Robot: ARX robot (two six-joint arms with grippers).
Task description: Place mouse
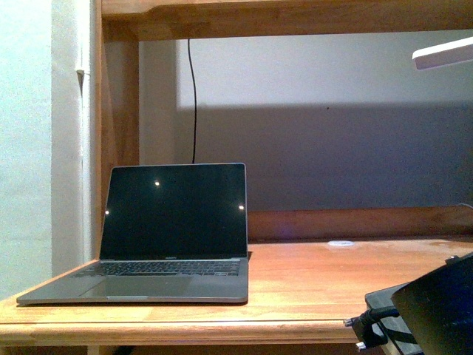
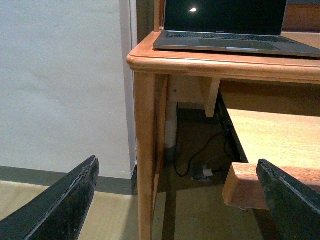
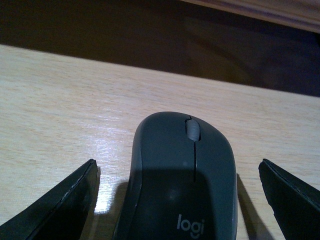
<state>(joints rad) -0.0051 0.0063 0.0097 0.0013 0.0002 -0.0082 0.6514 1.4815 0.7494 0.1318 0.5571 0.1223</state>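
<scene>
Open laptop (image 1: pixel 174 229) — screen dark, wooden desk (image 1: pixel 310 288), small white disc (image 1: pixel 341 242), black cable (image 1: pixel 194 103)

Home-office/study corner: wooden desk (image 1: pixel 310 285) with overhead shelf (image 1: pixel 295 15), open laptop (image 1: pixel 159 237), pull-out tray (image 2: pixel 270 135), cables on floor (image 2: pixel 200 160).

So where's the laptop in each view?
Front: laptop, lower left, open on the desk.
Left wrist: laptop on the desk's corner, screen cropped.
Right wrist: not in it; only the mouse on pale wood.
Shared landmark: the desk's rounded front edge, front and left wrist.
</scene>
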